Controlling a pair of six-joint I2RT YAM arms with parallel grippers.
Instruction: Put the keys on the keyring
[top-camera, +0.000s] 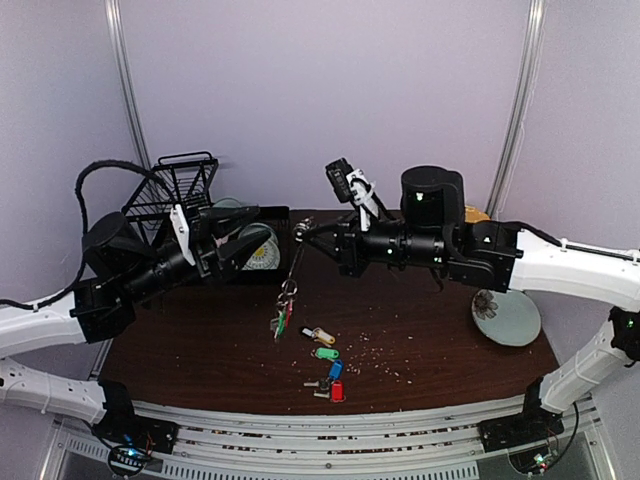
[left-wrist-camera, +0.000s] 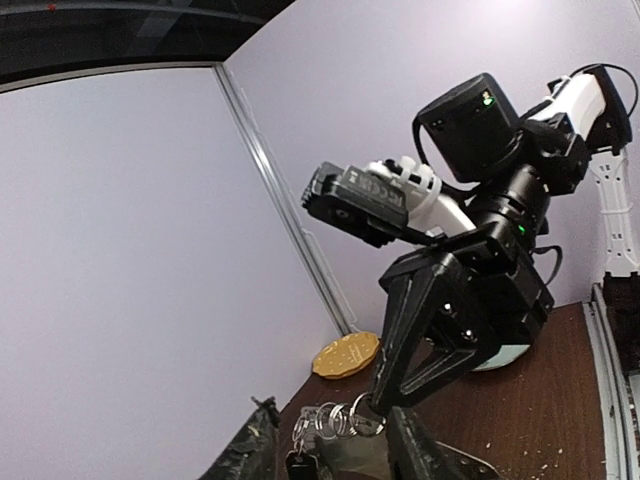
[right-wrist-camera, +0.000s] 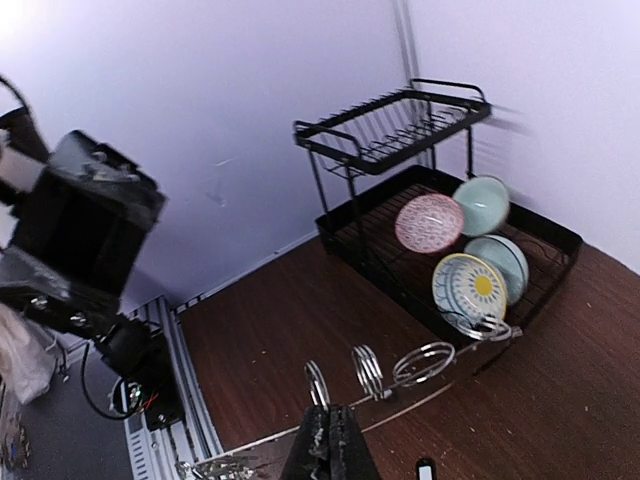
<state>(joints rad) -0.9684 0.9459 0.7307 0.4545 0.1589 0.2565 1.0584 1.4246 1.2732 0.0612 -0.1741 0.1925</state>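
Keyring (top-camera: 294, 268) wire hangs down from the tip of the right claw (top-camera: 303, 233), which is lifted above the dark table (top-camera: 430, 345) and clenched on the top of the wire; the right wrist view shows its two fingers (right-wrist-camera: 330, 450) pressed together on the thin wire, with several small split rings (right-wrist-camera: 368, 371) sitting on the wire just above them. At the lower end of the hanging wire, below the right claw, a bunch of silvery keys (top-camera: 284, 312) with red and green tags touches the table or is very close to it; I cannot tell which. More keys lie loose on the table further below and a little to the right of that bunch: one with an orange tag (top-camera: 322, 336), one green (top-camera: 326, 353), one blue (top-camera: 335, 369) and one red (top-camera: 337, 391). The left claw (top-camera: 243, 234) is held in the air just to the left of the right claw, pointing at it, with its fingers (top-camera: 238, 212) spread apart and nothing between them. Behind the left claw stands a black dish rack (top-camera: 176, 190) with patterned plates (right-wrist-camera: 429, 222).
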